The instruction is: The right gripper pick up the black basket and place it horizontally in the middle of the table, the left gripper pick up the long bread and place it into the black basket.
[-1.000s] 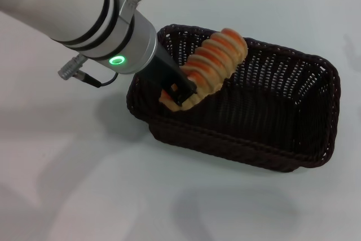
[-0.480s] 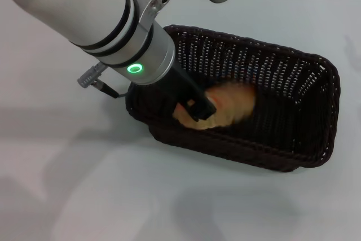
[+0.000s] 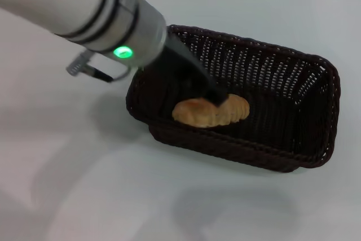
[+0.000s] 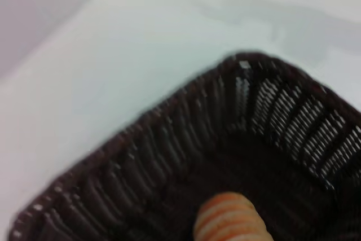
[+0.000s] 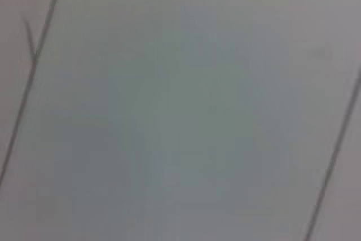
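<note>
The black basket [image 3: 316, 156] stands on the white table [image 3: 84, 190], lengthwise across the middle. The long bread [image 3: 197, 114] lies flat on the basket's floor, near its left end. My left gripper [image 3: 217, 99], on the arm with the green ring light, reaches down into the basket and is open above the bread, clear of it. The left wrist view shows the basket's corner wall [image 4: 169, 139] and one end of the bread [image 4: 228, 221] on the floor. The right gripper is out of view.
The left arm's silver casing [image 3: 84, 9] and its cable plug [image 3: 84, 69] hang over the table to the left of the basket. The right wrist view shows only a plain pale surface.
The left gripper has gone slightly up and to the right in the basket. The bread went from tilted above the rim to lying flat on the basket's floor.
</note>
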You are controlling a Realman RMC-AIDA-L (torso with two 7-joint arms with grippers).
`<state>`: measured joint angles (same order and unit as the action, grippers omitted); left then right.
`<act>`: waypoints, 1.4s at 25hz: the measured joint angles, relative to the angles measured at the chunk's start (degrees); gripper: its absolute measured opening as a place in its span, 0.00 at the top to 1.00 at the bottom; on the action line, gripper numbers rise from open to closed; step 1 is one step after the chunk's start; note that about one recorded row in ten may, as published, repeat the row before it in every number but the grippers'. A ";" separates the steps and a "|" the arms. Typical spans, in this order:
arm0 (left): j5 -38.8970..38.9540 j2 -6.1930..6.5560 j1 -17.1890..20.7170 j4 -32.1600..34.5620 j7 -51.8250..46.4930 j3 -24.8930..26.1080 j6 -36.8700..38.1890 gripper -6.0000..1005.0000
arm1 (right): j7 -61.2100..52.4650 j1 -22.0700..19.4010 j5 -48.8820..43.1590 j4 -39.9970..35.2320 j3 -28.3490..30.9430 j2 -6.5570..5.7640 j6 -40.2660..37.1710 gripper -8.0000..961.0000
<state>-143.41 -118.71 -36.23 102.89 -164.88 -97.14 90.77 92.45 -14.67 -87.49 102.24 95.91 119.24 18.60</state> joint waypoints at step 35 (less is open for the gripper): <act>46.15 0.20 47.49 11.27 54.66 23.86 -57.02 0.14 | 3.36 2.29 3.92 -3.38 2.17 0.21 4.60 0.43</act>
<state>-97.26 -118.51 11.26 114.15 -110.23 -73.29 33.75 95.81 -12.38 -83.57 98.86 98.08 119.46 23.20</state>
